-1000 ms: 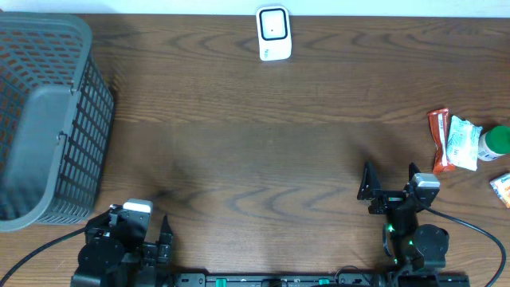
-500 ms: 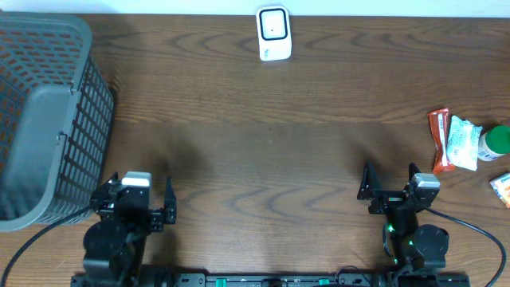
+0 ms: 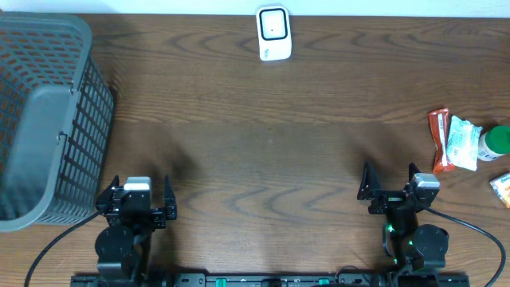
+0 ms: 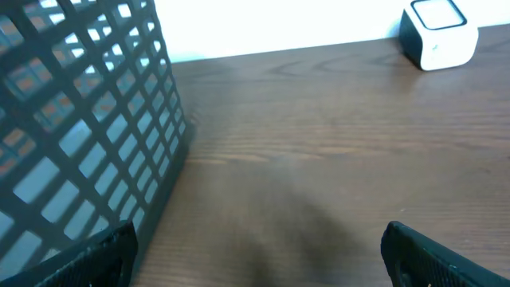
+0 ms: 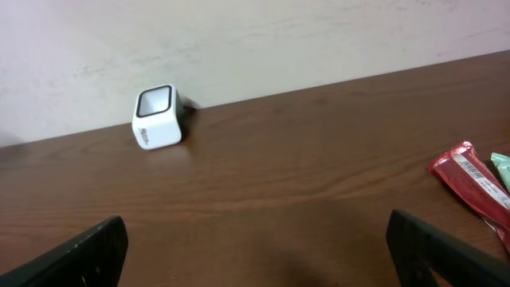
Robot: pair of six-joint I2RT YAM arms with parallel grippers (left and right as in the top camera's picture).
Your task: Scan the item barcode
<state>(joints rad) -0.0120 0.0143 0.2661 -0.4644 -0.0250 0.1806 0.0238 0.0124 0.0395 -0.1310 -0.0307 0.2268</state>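
Left gripper [image 3: 137, 198] near, beside the basket [image 3: 48, 119], fingers [image 3: 169, 206] wide and empty; right gripper [image 3: 389, 183] near the red packet [image 3: 440, 141], likewise wide, empty; white scanner [image 3: 272, 33] at the surface's [image 3: 263, 159] far edge.

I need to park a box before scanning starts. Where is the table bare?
The broad middle is bare wood, between the basket, the scanner at the far edge, and the left gripper and right gripper at the near edge. It is crowded only past the right gripper, where packets and a bottle cluster.
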